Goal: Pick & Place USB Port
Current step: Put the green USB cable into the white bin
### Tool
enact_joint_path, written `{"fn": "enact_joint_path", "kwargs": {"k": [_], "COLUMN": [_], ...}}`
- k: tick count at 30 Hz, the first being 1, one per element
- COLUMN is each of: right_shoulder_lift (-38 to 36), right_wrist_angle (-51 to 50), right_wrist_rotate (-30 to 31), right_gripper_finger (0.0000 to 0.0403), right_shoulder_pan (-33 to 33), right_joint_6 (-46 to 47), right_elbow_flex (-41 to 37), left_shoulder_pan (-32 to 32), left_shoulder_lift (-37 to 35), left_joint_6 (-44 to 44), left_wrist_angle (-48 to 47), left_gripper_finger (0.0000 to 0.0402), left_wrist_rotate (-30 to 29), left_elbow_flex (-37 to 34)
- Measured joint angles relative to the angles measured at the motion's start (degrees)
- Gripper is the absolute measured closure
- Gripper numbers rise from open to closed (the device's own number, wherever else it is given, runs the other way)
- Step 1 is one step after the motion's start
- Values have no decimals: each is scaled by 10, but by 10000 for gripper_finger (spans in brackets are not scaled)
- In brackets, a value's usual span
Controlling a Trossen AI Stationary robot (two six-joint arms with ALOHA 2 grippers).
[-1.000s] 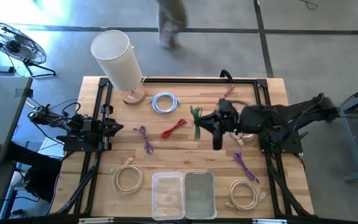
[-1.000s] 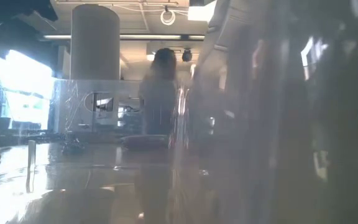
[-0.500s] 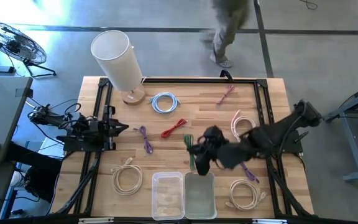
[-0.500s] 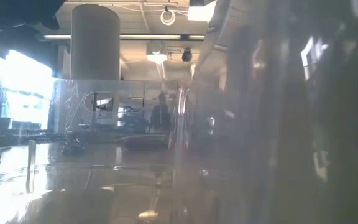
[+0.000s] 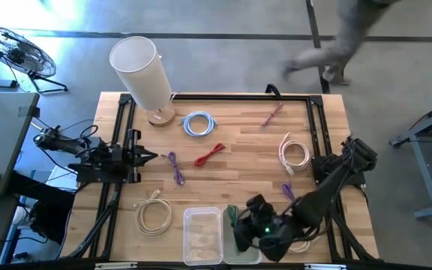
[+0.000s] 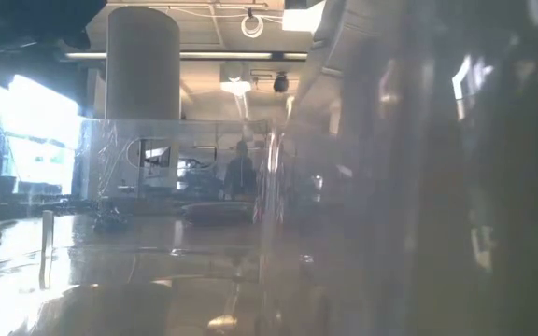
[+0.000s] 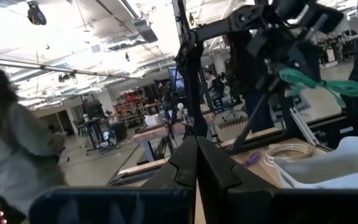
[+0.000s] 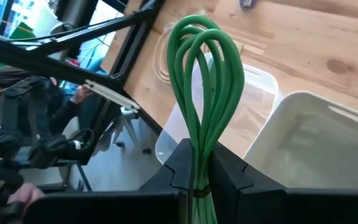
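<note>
Low view was a hazy blur, nothing on the table legible. Right gripper (image 5: 240, 229) pinched the looped green cable (image 8: 207, 81) above the near bins (image 5: 222, 235); left gripper (image 7: 196, 163) rested pressed together at far left.

White lamp (image 5: 140, 71), floor fan (image 5: 15, 49), person (image 5: 345, 39) passing beyond table (image 5: 328, 112).
</note>
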Motion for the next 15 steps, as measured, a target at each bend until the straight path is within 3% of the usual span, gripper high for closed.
{"fn": "enact_joint_path", "kwargs": {"k": [5, 15], "right_shoulder_lift": [7, 18], "right_wrist_angle": [0, -136], "right_wrist_rotate": [-12, -153], "right_gripper_finger": [384, 384], "right_shoulder_pan": [2, 4], "right_joint_6": [17, 120], "right_elbow_flex": [0, 0], "left_shoulder_pan": [0, 0], "left_shoulder_lift": [0, 0], "left_joint_6": [-4, -17], "left_wrist_angle": [2, 2], "left_gripper_finger": [401, 401], "left_wrist_rotate": [1, 23], "left_elbow_flex": [0, 0]}}
